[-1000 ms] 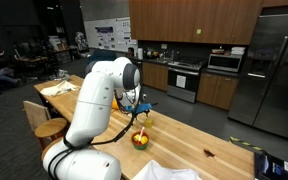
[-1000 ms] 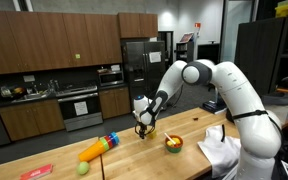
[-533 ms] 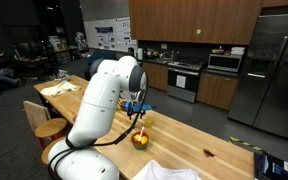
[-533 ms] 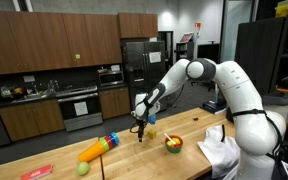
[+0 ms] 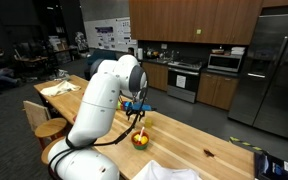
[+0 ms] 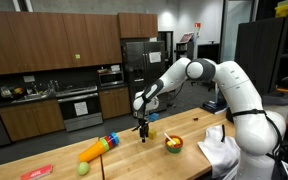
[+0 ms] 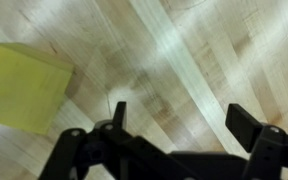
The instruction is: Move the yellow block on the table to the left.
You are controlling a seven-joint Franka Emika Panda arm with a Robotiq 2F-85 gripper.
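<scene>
The yellow block [image 7: 24,85] lies on the light-wood table [image 7: 194,50] at the left edge of the wrist view, outside the jaws. My gripper [image 7: 184,112] is open and empty, with bare wood between its fingers. In both exterior views the gripper [image 6: 141,127] [image 5: 137,113] points down just above the table [image 6: 124,158], mid-length. In an exterior view the block [image 6: 152,133] shows as a tiny yellow spot just right of the gripper.
A small green bowl [image 6: 171,143] [image 5: 140,140] with an orange-red inside and yellow contents sits close by. A yellow-orange cylinder with a blue end [image 6: 96,148] and a green ball [image 6: 82,168] lie further left. White cloth [image 6: 219,148] lies at the right end.
The gripper has shifted slightly left and lifted a little off the table over the last second. It has barely moved in the last half second.
</scene>
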